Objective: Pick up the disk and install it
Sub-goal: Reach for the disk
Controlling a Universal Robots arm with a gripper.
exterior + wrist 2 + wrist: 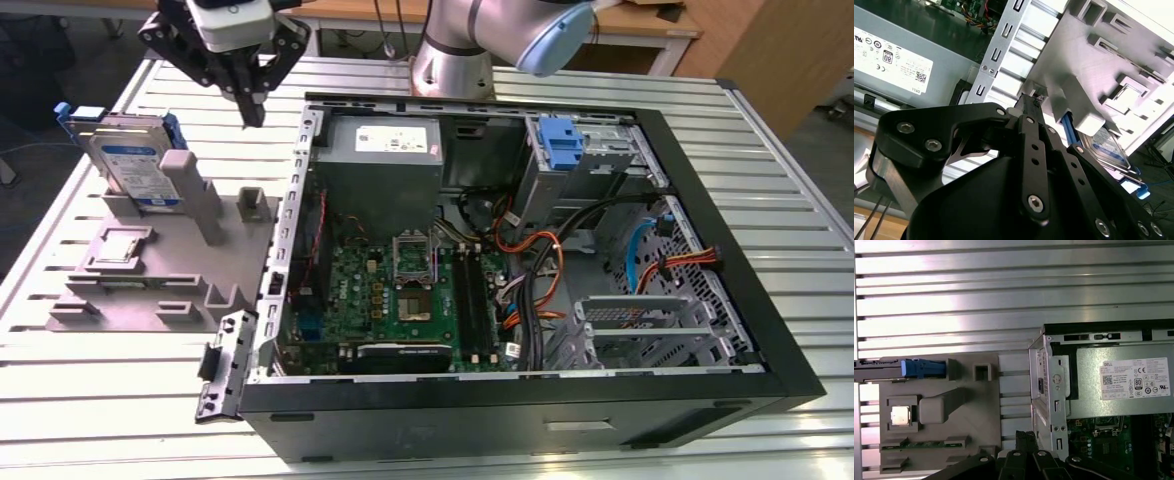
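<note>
Gripper (251, 115): fingers closed together, holding nothing. The disk (131, 160) stands on edge in the grey fixture (147, 270), below and beside the fingertips and clear of them. Its long axis is roughly upright, slightly tilted.

The flat, rectangular, silver-grey hard disk (134, 165), with a white-and-blue label and a bright blue plastic bracket around it, stands on its edge in a slot at the far end of the grey plastic fixture (147, 270), at the exterior view's left.
</note>
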